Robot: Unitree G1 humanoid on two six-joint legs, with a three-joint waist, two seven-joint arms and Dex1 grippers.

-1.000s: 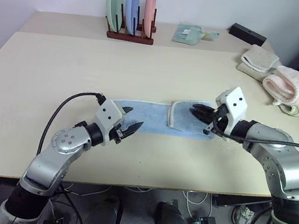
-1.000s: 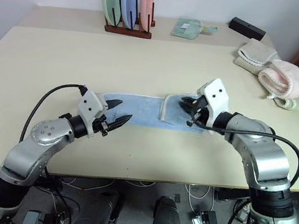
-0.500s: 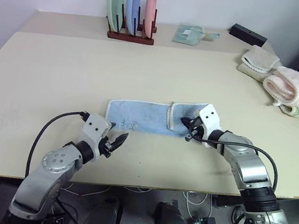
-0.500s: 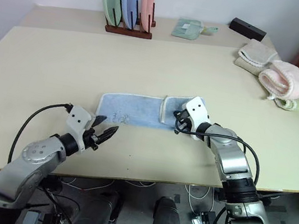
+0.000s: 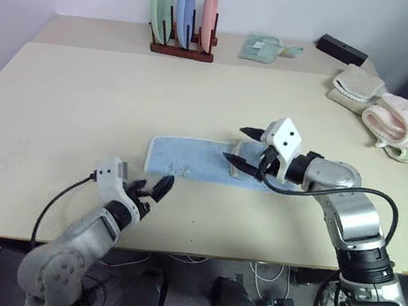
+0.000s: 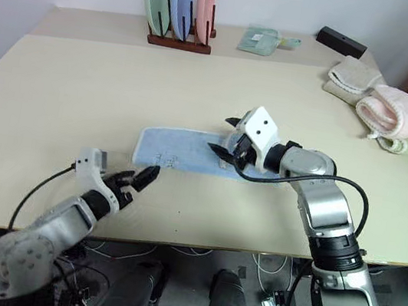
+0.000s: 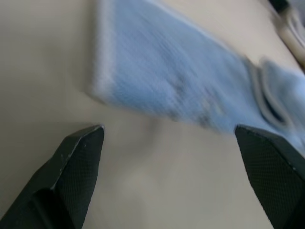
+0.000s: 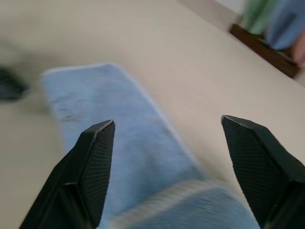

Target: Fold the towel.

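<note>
The light blue towel (image 5: 187, 159) lies flat across the middle of the table, with its right end folded back over itself. A small dark mark shows near its front edge. My right gripper (image 5: 233, 144) hangs open just over that folded end, fingers spread above and below it and holding nothing. It hides part of the fold. My left gripper (image 5: 151, 184) is open and empty, low over the bare table just in front of the towel's left end. The left wrist view has the towel (image 7: 181, 81) lying beyond the spread fingers (image 7: 81, 157).
A wooden rack (image 5: 180, 50) with three upright plates stands at the back. A green dustpan (image 5: 261, 48) and a black box (image 5: 342, 48) lie near it. At the far right are a beige folded towel (image 5: 357, 84) and a pink rolled towel (image 5: 403, 122).
My right gripper has opened, let go of the towel's folded end and shifted left above it. The left gripper has opened wider, rolled and sunk toward the table's front.
</note>
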